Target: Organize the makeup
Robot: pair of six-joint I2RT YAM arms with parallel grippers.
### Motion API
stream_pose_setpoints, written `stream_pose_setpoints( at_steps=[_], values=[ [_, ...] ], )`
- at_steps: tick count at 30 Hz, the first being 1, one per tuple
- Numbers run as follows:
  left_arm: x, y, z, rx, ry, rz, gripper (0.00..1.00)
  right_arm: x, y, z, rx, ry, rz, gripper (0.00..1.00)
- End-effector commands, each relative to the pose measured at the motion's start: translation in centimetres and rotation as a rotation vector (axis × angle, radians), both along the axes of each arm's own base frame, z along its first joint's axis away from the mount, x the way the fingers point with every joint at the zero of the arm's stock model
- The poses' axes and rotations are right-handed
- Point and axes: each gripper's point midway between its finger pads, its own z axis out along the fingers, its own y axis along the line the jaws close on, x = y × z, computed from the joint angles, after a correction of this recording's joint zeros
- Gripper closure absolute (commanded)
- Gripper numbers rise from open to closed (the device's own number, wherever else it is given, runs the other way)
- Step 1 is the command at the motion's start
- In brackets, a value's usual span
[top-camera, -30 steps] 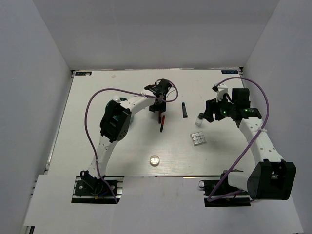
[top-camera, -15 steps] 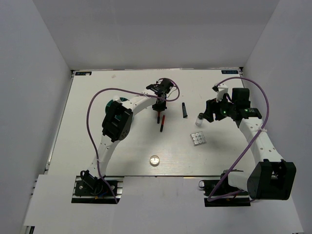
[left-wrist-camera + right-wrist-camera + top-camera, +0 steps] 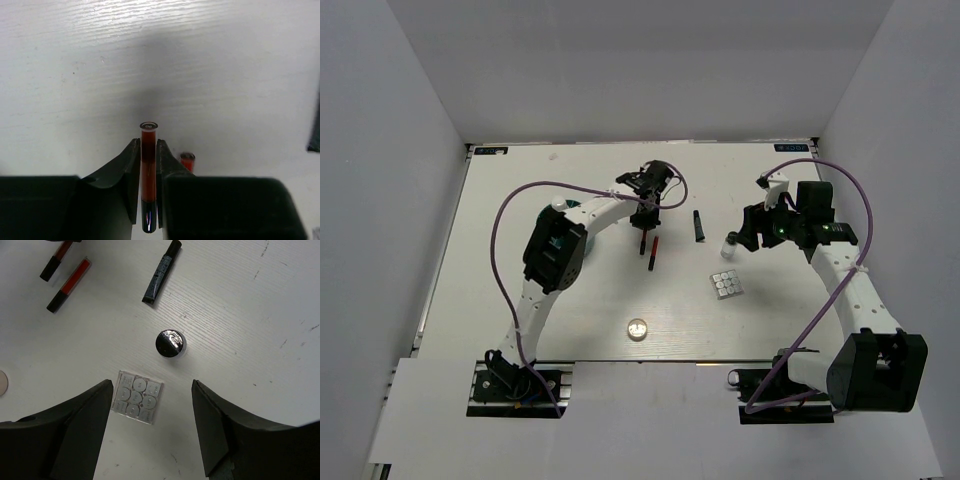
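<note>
My left gripper (image 3: 644,220) is shut on a thin red and black lip gloss tube, held low over the table at the back middle. A second red lip gloss tube lies just beside it, and its tip shows in the left wrist view (image 3: 187,161). My right gripper (image 3: 152,425) is open and empty. It hovers above the square grey-panned palette (image 3: 137,397) and a small white bottle with a dark shiny cap (image 3: 170,342). A short black tube (image 3: 161,272) lies beyond them. A tiny round clear jar (image 3: 637,328) sits near the front middle.
White walls close in the table (image 3: 500,290) at the back and on both sides. The left arm's purple cable (image 3: 510,215) arcs over the left half. The teal holder is partly hidden beneath the left arm.
The left arm's elbow has shifted slightly, and the teal holder seen beside it earlier is still partly in view. The held lip gloss tube and the right arm have barely moved.
</note>
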Motion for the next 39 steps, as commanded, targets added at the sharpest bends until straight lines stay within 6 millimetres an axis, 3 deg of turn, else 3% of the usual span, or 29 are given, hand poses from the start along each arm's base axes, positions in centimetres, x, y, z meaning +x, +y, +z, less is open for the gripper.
stream_pose_setpoints(
  at_steps=[1,3,4,7,8,9,10,11,12,14,17,21,25,29,33,39],
  values=[
    [0.0,-1.6,11.8,-0.175,-0.165,-0.071,1.00,-0.1,0.2,0.9,0.019,-0.037,0.008,0.30],
    [-0.8,-1.7,14.5,-0.237,-0.199,-0.086,1.00,-0.2,0.2,1.0,0.021,-0.038,0.009,0.31],
    [-1.3,-1.5,18.2,-0.297,-0.268,-0.084,1.00,-0.2,0.3,1.0,0.021,-0.040,0.011,0.32],
    [-2.8,0.2,20.1,-0.364,-0.298,-0.030,1.00,-0.2,0.3,1.0,0.027,-0.038,0.013,0.36],
    [-4.1,1.2,23.4,-0.417,-0.352,-0.018,1.00,-0.3,0.4,1.0,0.030,-0.039,0.018,0.38],
    [-4.7,2.6,22.4,-0.412,-0.343,0.036,1.00,-0.3,0.5,0.9,0.034,-0.036,0.021,0.44],
    [-5.1,3.1,23.5,-0.437,-0.379,0.053,1.00,-0.3,0.5,1.0,0.036,-0.036,0.023,0.48],
    [-6.2,4.5,26.4,-0.482,-0.441,0.083,1.00,-0.3,0.6,1.0,0.039,-0.035,0.024,0.53],
    [-6.6,5.9,26.2,-0.459,-0.465,0.126,1.00,-0.4,0.8,1.0,0.044,-0.032,0.033,0.63],
    [-8.1,8.2,28.6,-0.483,-0.536,0.184,1.00,-0.4,0.8,1.0,0.049,-0.028,0.035,0.75],
    [-9.3,12.5,30.9,-0.466,-0.645,0.332,1.00,-0.4,1.0,1.1,0.055,-0.027,0.040,0.76],
    [-10.9,18.2,29.6,-0.360,-0.689,0.547,1.00,-0.5,1.1,1.2,0.064,-0.024,0.042,0.76],
    [-11.8,21.6,26.9,-0.258,-0.702,0.654,1.00,-0.5,1.2,1.4,0.062,-0.033,0.050,0.76],
    [-12.3,25.5,25.5,-0.160,-0.758,0.777,1.00,-0.7,1.1,1.4,0.056,-0.037,0.050,0.76],
    [-11.8,28.0,25.1,-0.108,-0.795,0.843,1.00,-0.8,1.0,1.4,0.054,-0.041,0.052,0.75],
    [-9.5,29.7,21.9,-0.013,-0.733,0.841,1.00,-0.8,1.0,1.5,0.052,-0.044,0.052,0.74]
  ],
)
